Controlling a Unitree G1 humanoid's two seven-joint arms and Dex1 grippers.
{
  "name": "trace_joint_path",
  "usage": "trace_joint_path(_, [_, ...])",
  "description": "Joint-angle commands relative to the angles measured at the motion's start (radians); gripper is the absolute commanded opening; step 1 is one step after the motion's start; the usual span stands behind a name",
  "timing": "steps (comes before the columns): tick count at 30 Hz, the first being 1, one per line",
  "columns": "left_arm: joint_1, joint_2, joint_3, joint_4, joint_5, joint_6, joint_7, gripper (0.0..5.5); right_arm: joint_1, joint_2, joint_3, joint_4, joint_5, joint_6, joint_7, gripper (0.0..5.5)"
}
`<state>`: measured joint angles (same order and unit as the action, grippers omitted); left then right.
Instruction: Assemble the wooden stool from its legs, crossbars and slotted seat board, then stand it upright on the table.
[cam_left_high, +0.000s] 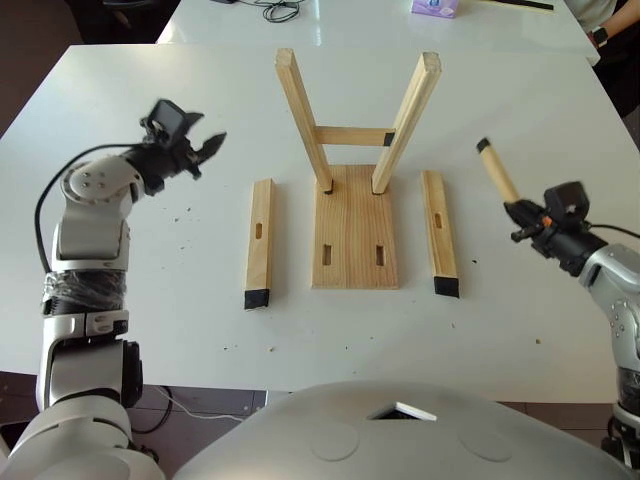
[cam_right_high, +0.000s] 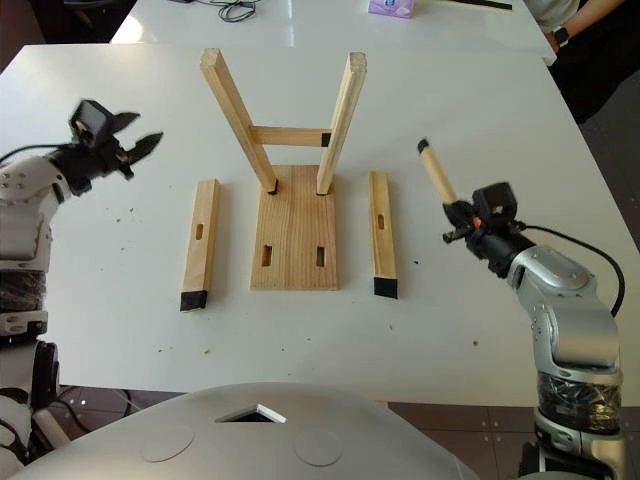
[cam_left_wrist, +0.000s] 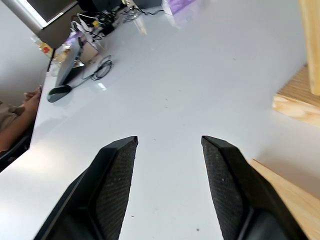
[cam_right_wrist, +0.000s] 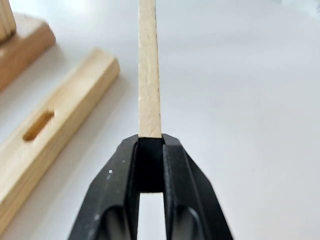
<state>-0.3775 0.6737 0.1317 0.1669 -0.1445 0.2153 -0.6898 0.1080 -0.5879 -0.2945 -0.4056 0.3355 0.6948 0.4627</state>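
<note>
Your right gripper (cam_left_high: 522, 213) is clamped on the pale, black-tipped wooden crossbar (cam_left_high: 497, 170), held up right of the flat slotted wooden seat board (cam_left_high: 355, 250). Left gripper (cam_left_high: 207, 152) is wide open and empty, above the white table (cam_left_high: 150, 300) on its left side.

table (cam_left_high: 120, 300): smooth white top, faint sheen
seat board (cam_left_high: 354, 240): pale bare wood, visible grain, matt
loose legs (cam_left_high: 259, 243): same light wood, black end caps
crossbar (cam_right_wrist: 149, 75): unfinished wood, slightly rough
left gripper (cam_left_wrist: 169, 142) pads (cam_left_wrist: 117, 180): matt black, finely textured
</note>
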Motion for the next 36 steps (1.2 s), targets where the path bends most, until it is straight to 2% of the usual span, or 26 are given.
trace_joint_path(1, [-0.091,-0.042,0.085,-0.077,-0.147,0.143,0.025,2.39,-0.151,0.056,-0.076,-0.068,0.053,-0.094,-0.059,0.42])
trace_joint_path(6, [-0.15,-0.082,0.145,-0.323,-0.46,0.405,0.007,2.39,-0.27,0.083,-0.065,-0.171,0.065,-0.197,-0.094,0.42])
trace_joint_path(13, [-0.211,-0.137,0.16,-0.467,-0.754,0.636,0.087,2.39,-0.394,0.056,0.112,-0.267,-0.007,-0.285,-0.069,0.42])
trace_joint_path(22, [-0.297,-0.233,0.128,-0.495,-0.95,0.698,0.171,2.39,-0.468,0.079,0.269,-0.221,-0.068,-0.363,-0.014,0.42])
trace_joint_path(28, [-0.343,-0.292,0.078,-0.527,-0.999,0.694,0.24,2.39,-0.503,0.113,0.331,-0.207,-0.083,-0.382,-0.011,0.42])
trace_joint_path(36, [-0.382,-0.319,0.072,-0.501,-1.055,0.691,0.307,2.39,-0.517,0.136,0.377,-0.207,-0.108,-0.395,-0.001,0.42])
